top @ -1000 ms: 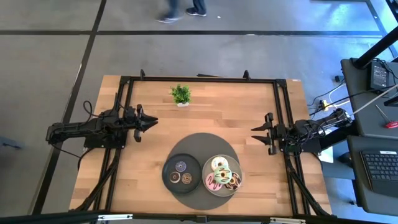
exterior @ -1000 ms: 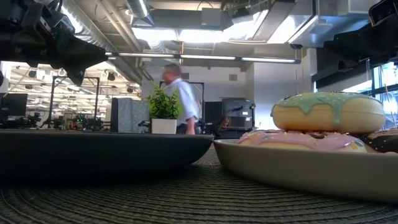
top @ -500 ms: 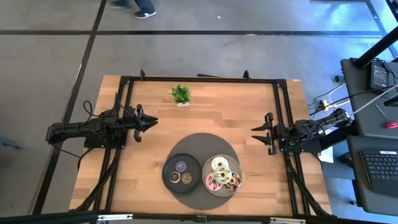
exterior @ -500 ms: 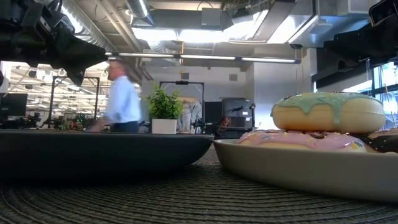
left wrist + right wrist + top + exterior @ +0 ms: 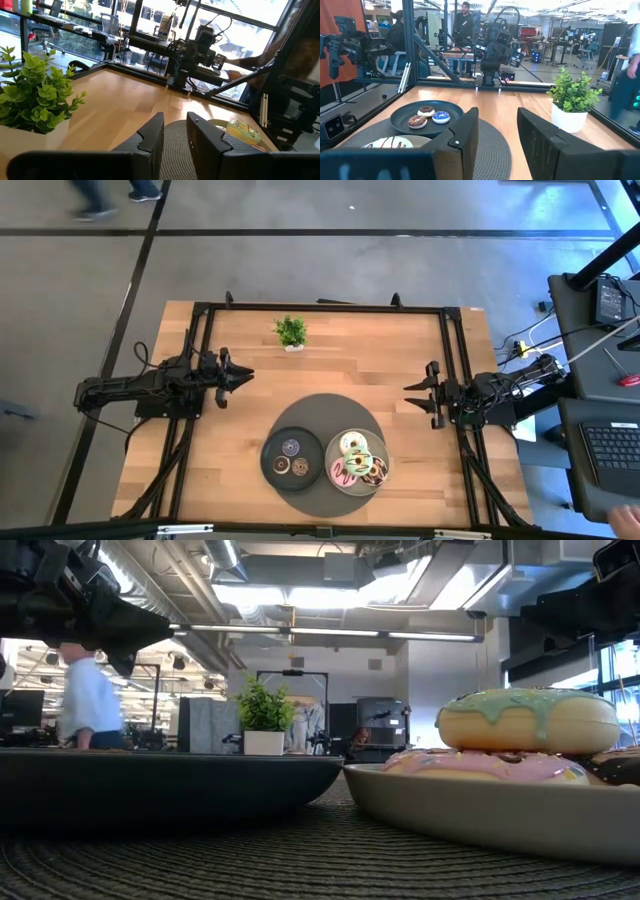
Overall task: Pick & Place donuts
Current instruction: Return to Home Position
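Four larger iced donuts [image 5: 359, 463] are piled on a light grey plate [image 5: 335, 477]. In the low view the green one [image 5: 528, 720] lies on the pink one [image 5: 470, 764]. Three tiny donuts [image 5: 291, 458] lie in a dark plate [image 5: 270, 470]; the right wrist view shows them too [image 5: 427, 116]. My left gripper [image 5: 247, 375] hovers open, with a narrow gap, left of and beyond the plates. My right gripper [image 5: 408, 394] hovers open to their right. Both point toward the table's middle and touch nothing.
Both plates rest on a round dark woven mat [image 5: 325, 412] near the table's near edge. A small potted plant [image 5: 291, 332] stands near the far edge. A black frame [image 5: 320, 308] runs round the wooden tabletop. Bare wood lies between the grippers and the mat.
Neither arm nor any donut has moved. A person beyond the table's far edge has walked toward the left.
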